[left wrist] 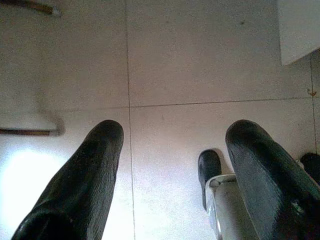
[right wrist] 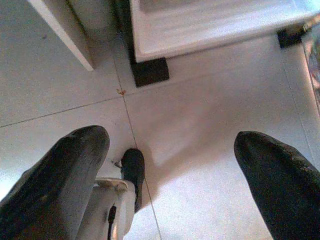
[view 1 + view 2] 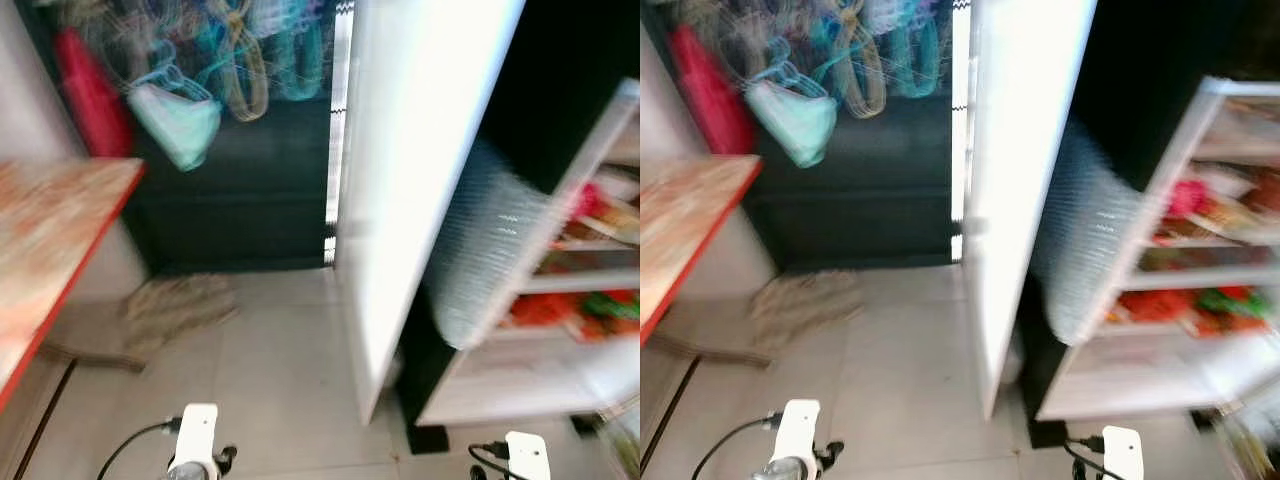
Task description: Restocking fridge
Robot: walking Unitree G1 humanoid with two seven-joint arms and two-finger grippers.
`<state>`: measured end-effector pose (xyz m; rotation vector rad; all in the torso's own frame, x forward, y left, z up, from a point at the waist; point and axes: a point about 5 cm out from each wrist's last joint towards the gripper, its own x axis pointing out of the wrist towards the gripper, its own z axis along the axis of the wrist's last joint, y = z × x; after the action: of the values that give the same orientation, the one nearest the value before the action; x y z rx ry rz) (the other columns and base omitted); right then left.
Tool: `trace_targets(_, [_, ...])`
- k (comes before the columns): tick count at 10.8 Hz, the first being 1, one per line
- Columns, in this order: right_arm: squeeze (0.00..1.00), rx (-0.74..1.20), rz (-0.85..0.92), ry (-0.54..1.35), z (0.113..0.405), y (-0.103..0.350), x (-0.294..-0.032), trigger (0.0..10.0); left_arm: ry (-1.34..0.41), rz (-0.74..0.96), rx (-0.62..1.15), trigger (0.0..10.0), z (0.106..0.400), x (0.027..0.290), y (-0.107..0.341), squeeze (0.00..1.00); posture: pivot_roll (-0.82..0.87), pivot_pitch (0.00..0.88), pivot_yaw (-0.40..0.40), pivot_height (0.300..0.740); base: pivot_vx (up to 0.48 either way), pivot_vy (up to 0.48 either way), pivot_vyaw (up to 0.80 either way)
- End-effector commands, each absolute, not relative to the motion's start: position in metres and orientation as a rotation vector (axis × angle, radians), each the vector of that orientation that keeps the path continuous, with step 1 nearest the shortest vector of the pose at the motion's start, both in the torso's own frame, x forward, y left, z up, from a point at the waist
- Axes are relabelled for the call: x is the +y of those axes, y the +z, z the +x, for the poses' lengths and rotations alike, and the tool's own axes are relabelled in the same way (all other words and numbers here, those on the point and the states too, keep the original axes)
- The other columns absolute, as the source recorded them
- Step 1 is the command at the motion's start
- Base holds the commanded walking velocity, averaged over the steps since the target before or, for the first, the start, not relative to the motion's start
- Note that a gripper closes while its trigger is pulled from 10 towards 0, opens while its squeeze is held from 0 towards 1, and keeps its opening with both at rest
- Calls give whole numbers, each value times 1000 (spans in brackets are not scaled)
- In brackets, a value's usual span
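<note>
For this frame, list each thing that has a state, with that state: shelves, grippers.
Fridge shelves: stocked with red and green items, blurred.
Left gripper: open, empty, pointing at the floor tiles.
Right gripper: open, empty, above the floor near the fridge base.

This looks like a lived-in home kitchen or utility corner. Ahead of the 2 hanging grippers, an open fridge (image 3: 560, 300) stands on pale floor tiles (image 3: 280, 370), a white partition beside it and its shelves holding red and green packets. Beyond the left gripper (image 1: 170, 150), bags (image 3: 180, 115) and cords hang over a dark cabinet, beside an orange-edged table (image 3: 50, 250).
</note>
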<state>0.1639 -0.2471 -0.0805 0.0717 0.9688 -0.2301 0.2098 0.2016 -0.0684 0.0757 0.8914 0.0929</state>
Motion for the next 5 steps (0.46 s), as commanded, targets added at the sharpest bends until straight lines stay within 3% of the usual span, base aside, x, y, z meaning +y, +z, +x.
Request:
trace_targets(1, [0, 987, 69, -246, 159, -82, -251, 10000, 68, 93, 906, 10000, 210, 200, -69, 0, 80, 0, 7, 740, 0, 0, -788])
trace_targets(5, [0, 992, 83, -246, 157, -83, -250, 10000, 56, 110, 910, 10000, 209, 201, -69, 0, 69, 0, 19, 740, 0, 0, -788])
